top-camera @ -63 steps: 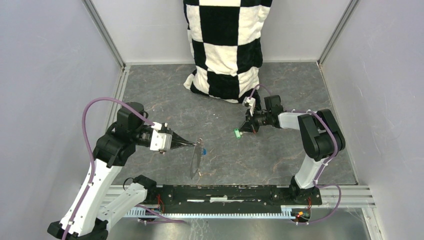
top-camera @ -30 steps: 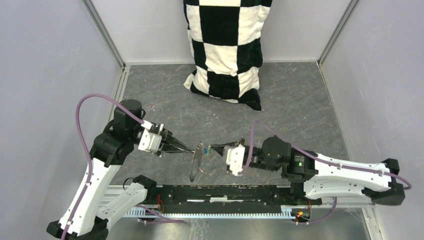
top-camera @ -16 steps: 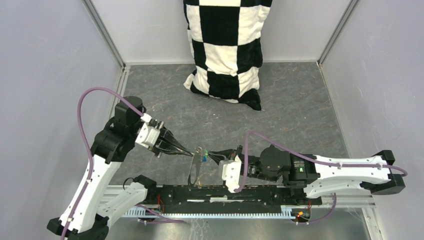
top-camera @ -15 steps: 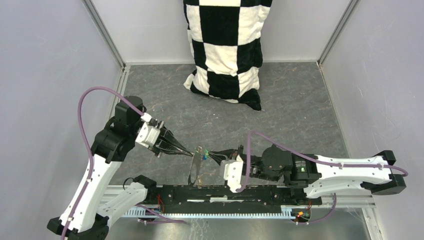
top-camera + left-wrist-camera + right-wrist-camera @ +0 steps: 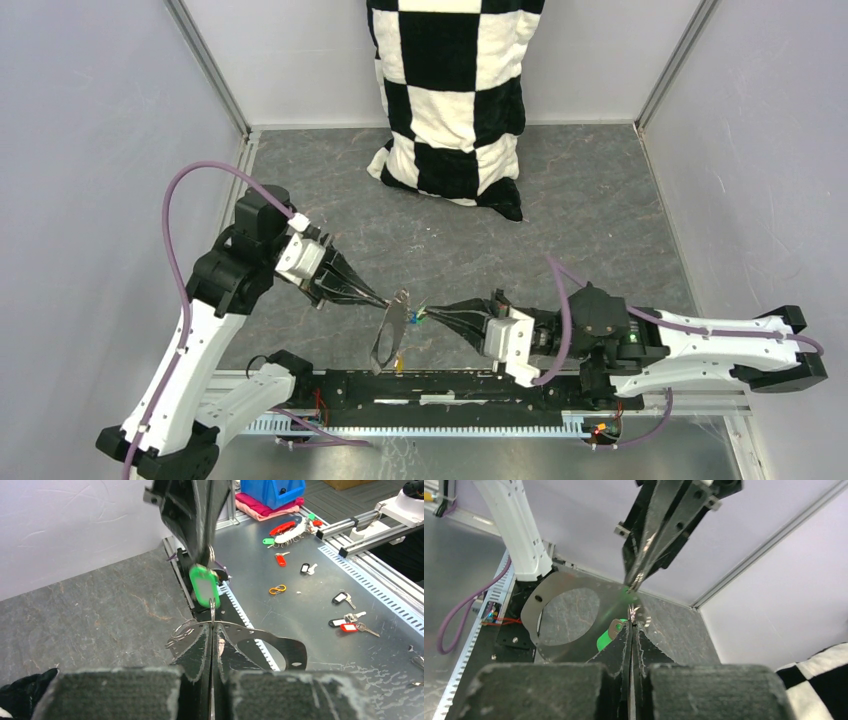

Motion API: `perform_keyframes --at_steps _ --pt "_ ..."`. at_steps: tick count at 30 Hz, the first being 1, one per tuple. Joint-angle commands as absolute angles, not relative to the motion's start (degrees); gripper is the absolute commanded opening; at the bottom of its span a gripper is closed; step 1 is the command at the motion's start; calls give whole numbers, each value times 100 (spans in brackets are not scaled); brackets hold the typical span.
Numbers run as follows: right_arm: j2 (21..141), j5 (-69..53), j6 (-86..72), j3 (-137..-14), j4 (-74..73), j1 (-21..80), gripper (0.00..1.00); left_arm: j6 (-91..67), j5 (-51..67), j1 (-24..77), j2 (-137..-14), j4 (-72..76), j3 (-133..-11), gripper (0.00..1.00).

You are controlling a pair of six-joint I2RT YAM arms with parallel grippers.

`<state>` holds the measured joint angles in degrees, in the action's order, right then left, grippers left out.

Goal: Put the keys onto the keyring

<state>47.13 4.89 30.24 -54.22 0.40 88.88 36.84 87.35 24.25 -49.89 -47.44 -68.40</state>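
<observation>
I see a green key point(image 5: 204, 586), dark grey keyring point(image 5: 260, 635), black-and-white checkered cloth point(image 5: 450, 90), grey marbled tabletop point(image 5: 590, 210), purple cables point(image 5: 215, 167) on my white-and-black arms point(image 5: 190, 360).

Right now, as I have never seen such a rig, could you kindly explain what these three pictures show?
Two robot arms are bolted side by side at the near edge of a grey table. The wide picture looks down from above and behind them; the other two come from a camera on each wrist. The left claw is shut on the keyring, a flat metal plate with a large hole and thin silver rings. The right claw is shut on a green key, close beside those rings. A checkered cloth sits at the table's far side.
</observation>
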Motion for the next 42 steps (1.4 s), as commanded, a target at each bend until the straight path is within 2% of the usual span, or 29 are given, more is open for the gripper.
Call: perform_keyframes --at_steps 1,7,12,17,29,42 --pt "4875 379 3137 -5634 203 8921 0 3761 9361 2446 -4947 -4580 -7242 2" --pt "4862 304 3026 -5458 924 8921 0 4408 9201 2443 -4778 -4537 -7423 2" --pt "4820 221 2927 -5352 1291 8918 0 5942 8208 2448 -4300 -4145 -7157 2" --pt "4944 454 2919 -5569 1088 8921 0 5782 7994 2446 -4111 -3156 -6903 2" --pt "5011 260 3074 -6080 869 8926 0 5334 8385 2446 -3866 -3157 -6958 2" --pt "5304 529 4079 -6562 26 8866 0 5234 8289 2444 -3641 -3176 -6864 2"
